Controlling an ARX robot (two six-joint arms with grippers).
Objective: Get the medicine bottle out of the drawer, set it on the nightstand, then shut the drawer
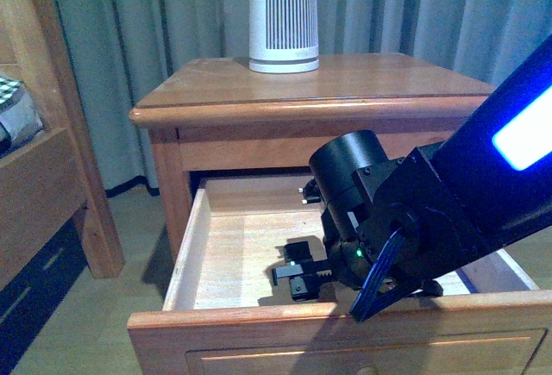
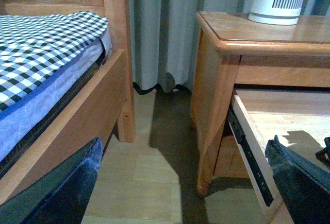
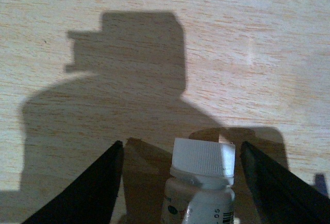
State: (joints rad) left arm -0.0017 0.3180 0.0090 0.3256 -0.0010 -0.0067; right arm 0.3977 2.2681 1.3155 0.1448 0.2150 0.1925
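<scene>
The upper drawer of the honey-brown nightstand stands pulled out, pale wood inside. My right gripper reaches down into it, open. In the right wrist view the white medicine bottle with a ribbed cap lies on the drawer floor between my right gripper's two dark fingers, with a gap on each side. The bottle is hidden behind the arm in the front view. My left gripper is open and empty, low beside the nightstand, over the floor.
A large white ribbed device stands at the back of the nightstand top. A wooden bed frame with a checked mattress is to the left. Grey-green curtains hang behind. The drawer's front panel is nearest me.
</scene>
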